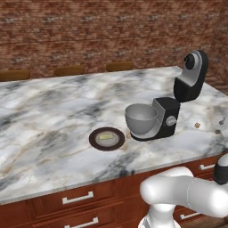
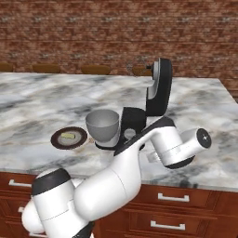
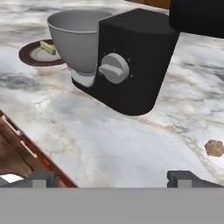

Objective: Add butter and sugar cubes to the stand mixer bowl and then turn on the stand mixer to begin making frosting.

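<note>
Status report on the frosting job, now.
Gripper open, empty, facing the stand mixer knob. Butter on the brown plate, stand mixer bowl empty, mixer head tilted up. Nothing in the way.

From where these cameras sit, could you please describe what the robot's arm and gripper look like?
The arm is glossy white, built of thick rounded segments with dark grey to black bands and caps at the joints; one round dark cap carries a small pale dot. No cables or lettering are visible. The gripper ends in two small, dark grey, blocky fingertips.
</note>
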### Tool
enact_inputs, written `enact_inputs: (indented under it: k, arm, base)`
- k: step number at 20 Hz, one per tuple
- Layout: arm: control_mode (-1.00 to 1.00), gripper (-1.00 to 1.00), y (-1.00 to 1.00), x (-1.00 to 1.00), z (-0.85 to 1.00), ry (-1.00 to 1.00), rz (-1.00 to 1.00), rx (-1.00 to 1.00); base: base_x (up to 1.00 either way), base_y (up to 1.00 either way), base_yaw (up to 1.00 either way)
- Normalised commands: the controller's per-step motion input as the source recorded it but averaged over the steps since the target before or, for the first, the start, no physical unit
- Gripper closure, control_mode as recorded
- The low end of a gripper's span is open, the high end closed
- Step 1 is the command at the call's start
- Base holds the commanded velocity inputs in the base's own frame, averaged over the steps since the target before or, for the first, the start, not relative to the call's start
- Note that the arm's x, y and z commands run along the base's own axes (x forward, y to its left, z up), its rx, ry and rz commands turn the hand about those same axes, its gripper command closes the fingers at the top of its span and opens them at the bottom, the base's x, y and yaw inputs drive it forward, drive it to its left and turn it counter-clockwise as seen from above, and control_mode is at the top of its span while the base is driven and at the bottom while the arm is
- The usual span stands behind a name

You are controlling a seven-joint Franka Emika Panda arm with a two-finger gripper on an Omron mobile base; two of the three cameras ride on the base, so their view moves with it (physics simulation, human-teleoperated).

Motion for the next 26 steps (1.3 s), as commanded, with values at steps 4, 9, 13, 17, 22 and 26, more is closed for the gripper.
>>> enact_inputs:
  k: [4, 9, 13, 17, 22, 26]
  arm:
    - [-1.00, -1.00, -0.13, 0.17, -0.02, -0.06, 0.08, 0.01]
    - [-1.00, -1.00, -0.04, 0.26, -0.09, -0.01, 0.05, 0.01]
    - [-1.00, -1.00, 0.00, 0.28, -0.21, 0.00, 0.03, 0.00]
    - [-1.00, -1.00, -0.01, 0.29, -0.30, 0.00, 0.03, 0.00]
    - [-1.00, -1.00, -0.08, 0.33, -0.29, 0.00, 0.03, 0.00]
    - [-1.00, -1.00, -0.20, 0.30, -0.21, 0.00, 0.01, 0.01]
  base:
    - [0.00, 0.00, 0.00]
    - [0.00, 0.00, 0.00]
    - [0.00, 0.00, 0.00]
    - [0.00, 0.00, 0.00]
    - [0.00, 0.00, 0.00]
    - [0.00, 0.00, 0.00]
